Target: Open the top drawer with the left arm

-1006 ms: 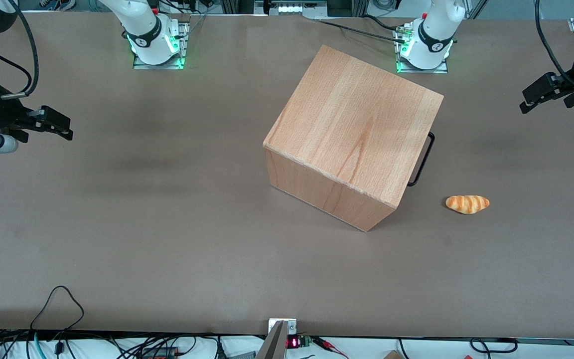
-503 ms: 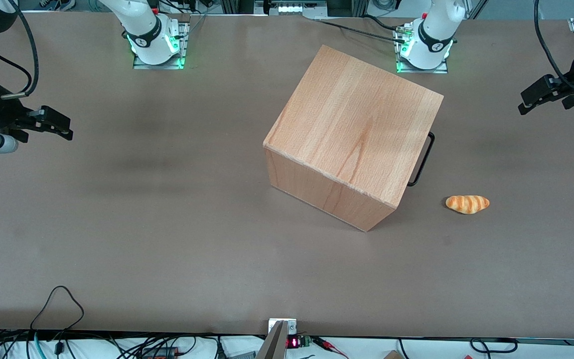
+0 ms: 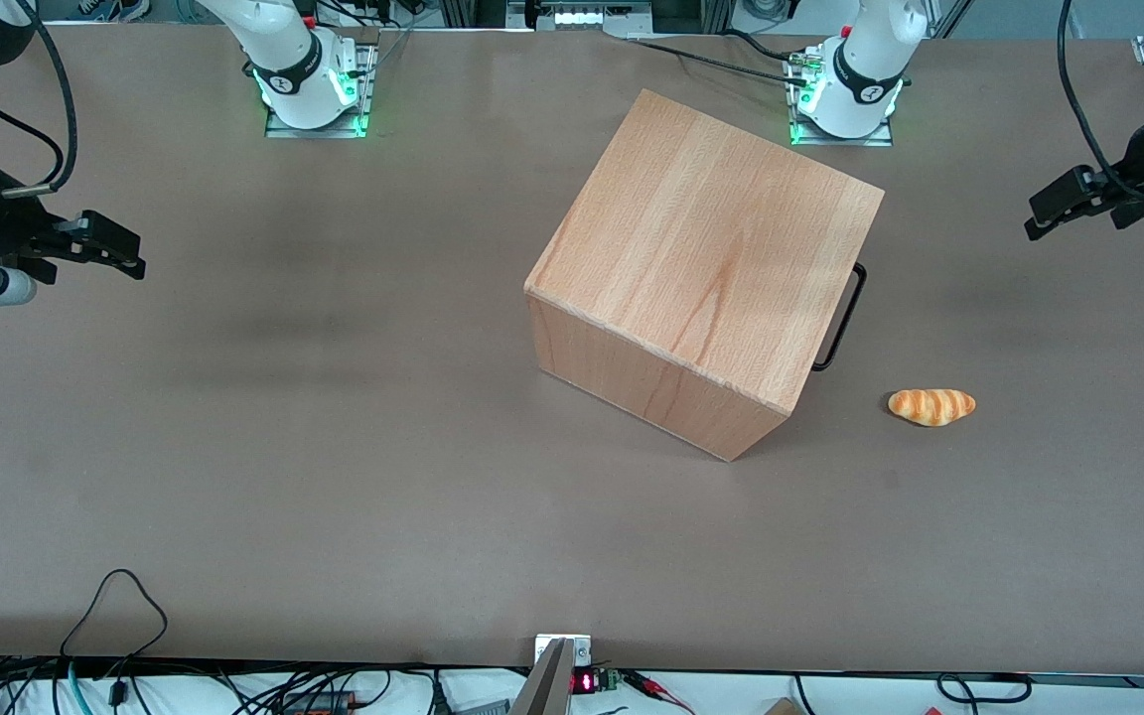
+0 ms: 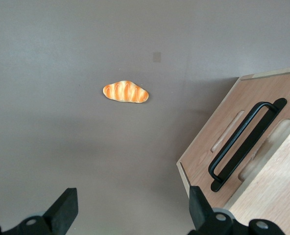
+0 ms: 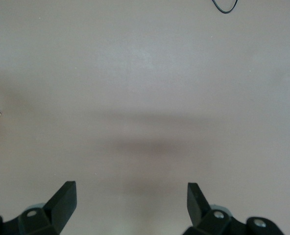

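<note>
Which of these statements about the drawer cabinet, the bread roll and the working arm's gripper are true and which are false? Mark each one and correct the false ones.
1. The left gripper is closed on the black handle. False: it is open, holds nothing, and hangs above the table toward the working arm's end, apart from the cabinet.
2. The top drawer is shut, its front flush with the casing. True.
3. A bread roll lies on the table. True.
4. The bread roll sits on top of the wooden cabinet. False: it lies on the table, apart from the cabinet.
5. The handle is a round knob. False: it is a long thin black bar.
</note>
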{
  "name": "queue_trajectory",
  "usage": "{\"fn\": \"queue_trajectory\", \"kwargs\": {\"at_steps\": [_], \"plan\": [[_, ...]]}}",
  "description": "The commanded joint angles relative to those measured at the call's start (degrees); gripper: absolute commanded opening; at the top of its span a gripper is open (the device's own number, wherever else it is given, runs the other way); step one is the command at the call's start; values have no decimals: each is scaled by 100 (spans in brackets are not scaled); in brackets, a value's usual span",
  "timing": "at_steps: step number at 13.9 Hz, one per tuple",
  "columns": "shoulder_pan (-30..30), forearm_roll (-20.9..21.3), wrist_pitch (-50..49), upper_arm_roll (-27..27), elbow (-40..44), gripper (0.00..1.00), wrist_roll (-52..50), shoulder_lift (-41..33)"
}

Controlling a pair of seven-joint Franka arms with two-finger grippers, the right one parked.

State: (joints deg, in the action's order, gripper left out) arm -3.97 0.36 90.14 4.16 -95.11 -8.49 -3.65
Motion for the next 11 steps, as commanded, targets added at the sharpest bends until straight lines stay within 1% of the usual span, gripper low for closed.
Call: {"fn": "queue_trajectory", "kwargs": {"at_steps": [1, 6, 11], "plan": [[-16, 87, 108, 6, 36, 100, 146, 93], [-34, -53, 539, 5, -244, 100, 146, 155], [-78, -159, 531, -29, -499, 100, 207, 172]]}}
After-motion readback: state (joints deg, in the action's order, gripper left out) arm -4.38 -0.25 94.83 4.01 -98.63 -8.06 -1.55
